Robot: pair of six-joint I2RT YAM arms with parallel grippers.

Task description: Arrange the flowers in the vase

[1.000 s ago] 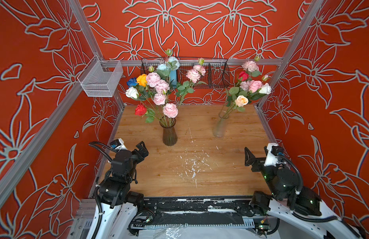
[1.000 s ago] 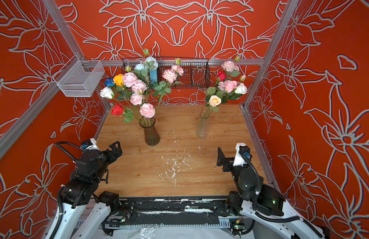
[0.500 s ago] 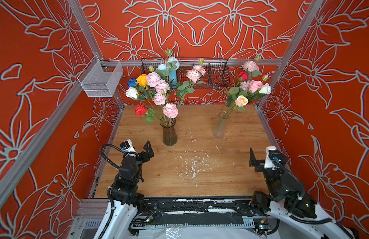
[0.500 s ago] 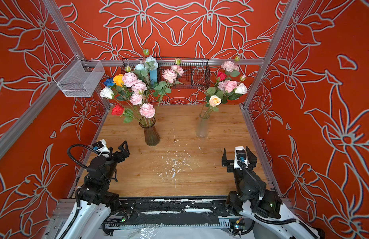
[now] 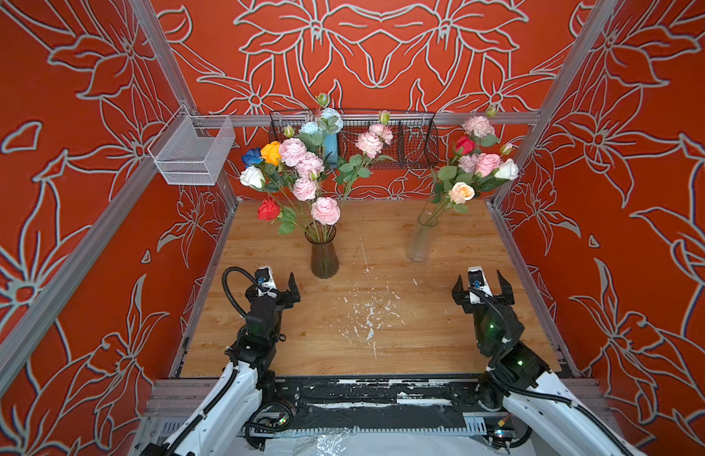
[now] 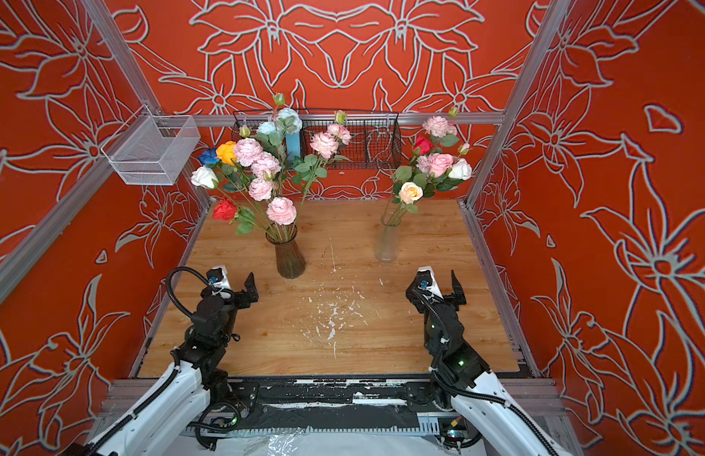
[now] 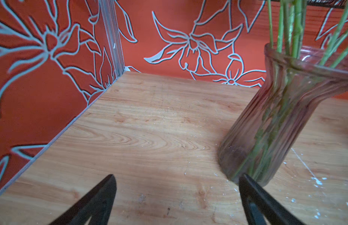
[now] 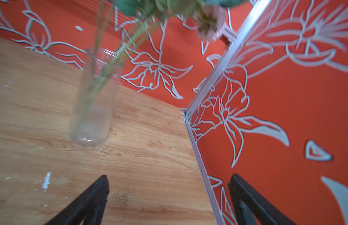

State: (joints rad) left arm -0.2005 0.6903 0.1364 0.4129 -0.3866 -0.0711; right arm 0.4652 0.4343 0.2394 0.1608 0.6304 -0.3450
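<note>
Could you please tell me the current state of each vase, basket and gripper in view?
Dark ribbed glass vase: upright, holding many artificial flowers.
Clear glass vase: upright, holding a smaller bunch.
Silver wire-mesh basket: hanging on the wall rail, empty.
Black wire basket: on the back wall, contents partly hidden.
Left gripper: open, empty.
Right gripper: open, empty.

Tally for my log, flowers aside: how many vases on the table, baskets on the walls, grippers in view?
Vases: 2 (dark vase, clear vase)
Baskets: 2 (white mesh basket, black wire basket)
Grippers: 2 (left gripper, right gripper, both open)
Total: 6
</note>
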